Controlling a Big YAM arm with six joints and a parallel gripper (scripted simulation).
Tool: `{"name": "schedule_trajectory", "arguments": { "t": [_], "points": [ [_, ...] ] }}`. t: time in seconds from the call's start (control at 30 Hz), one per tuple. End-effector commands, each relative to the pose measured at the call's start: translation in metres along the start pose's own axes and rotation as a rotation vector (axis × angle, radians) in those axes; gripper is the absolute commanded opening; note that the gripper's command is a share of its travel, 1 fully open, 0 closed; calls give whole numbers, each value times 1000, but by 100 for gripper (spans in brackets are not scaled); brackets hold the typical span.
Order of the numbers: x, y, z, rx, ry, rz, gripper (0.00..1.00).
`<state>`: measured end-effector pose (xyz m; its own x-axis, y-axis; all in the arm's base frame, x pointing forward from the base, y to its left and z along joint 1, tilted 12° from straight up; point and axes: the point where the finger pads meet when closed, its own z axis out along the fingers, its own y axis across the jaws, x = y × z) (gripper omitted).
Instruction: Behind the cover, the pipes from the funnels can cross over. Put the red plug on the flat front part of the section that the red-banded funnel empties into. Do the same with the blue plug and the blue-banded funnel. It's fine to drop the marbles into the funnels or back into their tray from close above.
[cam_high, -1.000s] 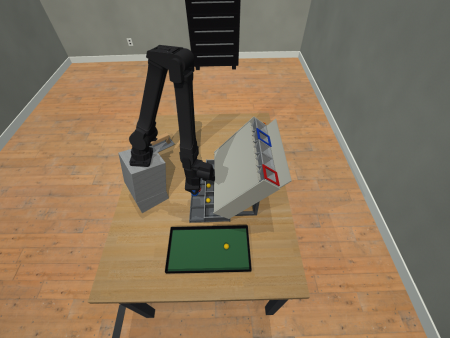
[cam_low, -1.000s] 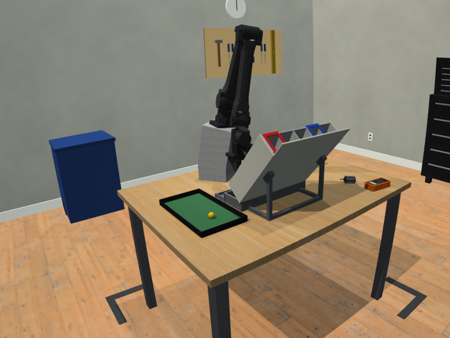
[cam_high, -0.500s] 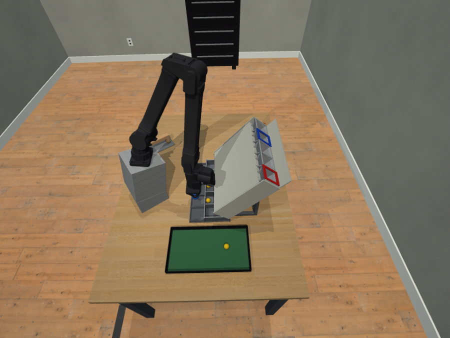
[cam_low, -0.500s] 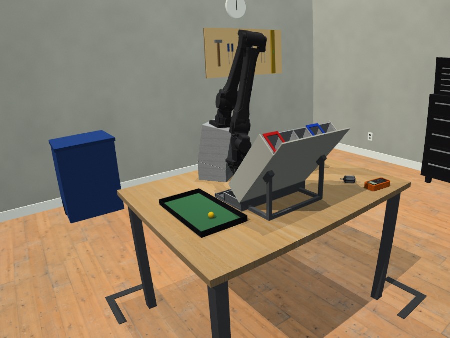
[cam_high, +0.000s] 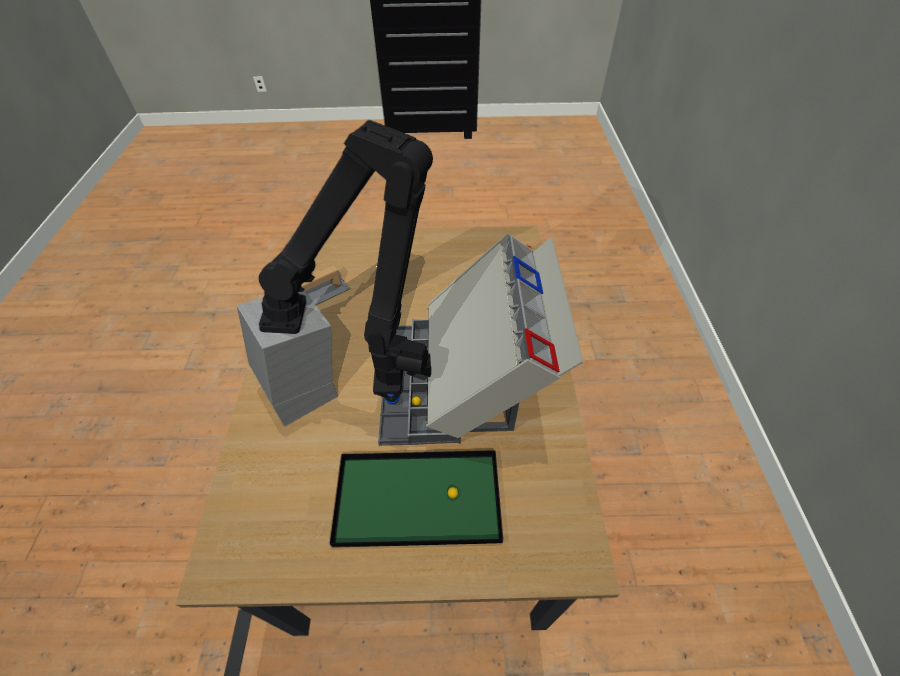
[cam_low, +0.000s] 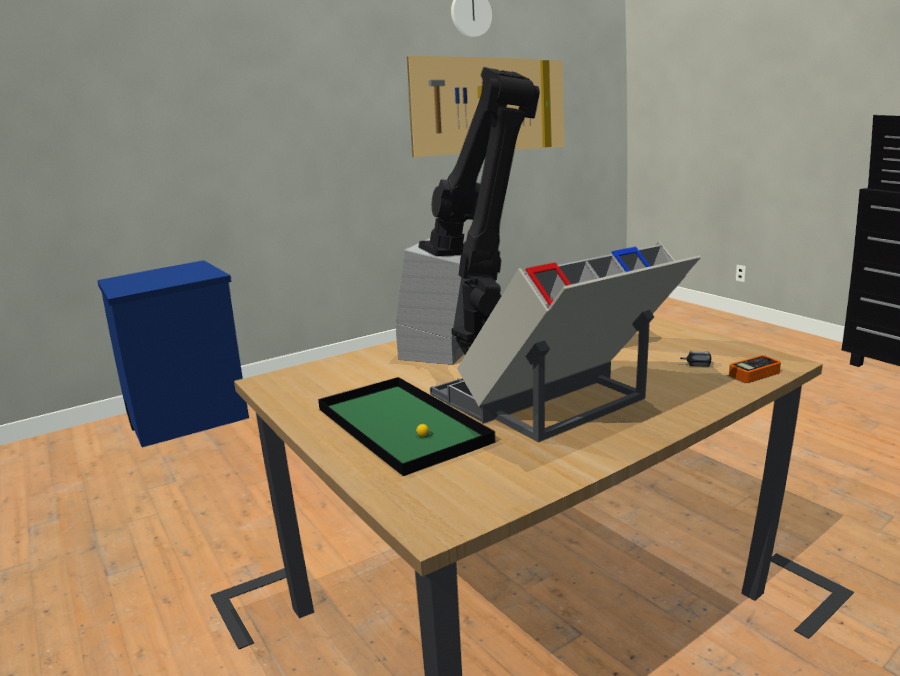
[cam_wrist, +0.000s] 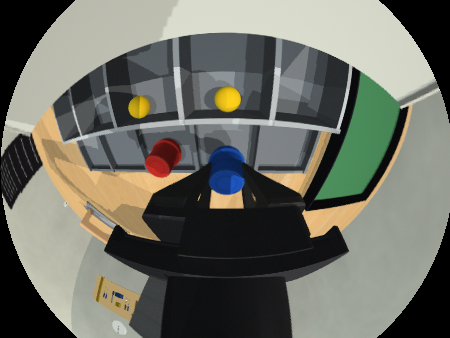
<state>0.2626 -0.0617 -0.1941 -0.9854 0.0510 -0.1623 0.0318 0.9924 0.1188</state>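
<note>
My gripper (cam_high: 391, 396) (cam_wrist: 226, 167) is shut on the blue plug (cam_wrist: 226, 175), low over the flat front part of a section of the grey base (cam_wrist: 288, 145) (cam_high: 395, 427). A yellow marble (cam_wrist: 227, 99) (cam_high: 416, 400) lies in that section's rear part. I cannot tell whether the plug touches the base. The red plug (cam_wrist: 162, 159) stands on the front part of the neighbouring section, left in the wrist view, with another yellow marble (cam_wrist: 139, 107) behind it. The red-banded funnel (cam_high: 531, 346) (cam_low: 542, 268) and blue-banded funnel (cam_high: 519, 269) (cam_low: 625, 250) are atop the cover.
The sloping cover (cam_high: 465, 320) (cam_wrist: 280, 17) overhangs the base's rear. A green tray (cam_high: 392, 498) (cam_low: 363, 414) (cam_wrist: 345, 165) holds one yellow marble (cam_high: 452, 492) (cam_low: 422, 430). An orange meter (cam_low: 755, 368) and a small dark motor (cam_low: 699, 358) lie beyond the stand.
</note>
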Motion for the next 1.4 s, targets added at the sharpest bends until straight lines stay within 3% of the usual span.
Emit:
{"name": "schedule_trajectory", "arguments": {
  "t": [0.0,0.17,1.37],
  "points": [
    [1,1,5,2,-1,4,0],
    [-6,0,2,7,-21,-1,0],
    [-2,1,5,4,-10,0,0]
  ]
}}
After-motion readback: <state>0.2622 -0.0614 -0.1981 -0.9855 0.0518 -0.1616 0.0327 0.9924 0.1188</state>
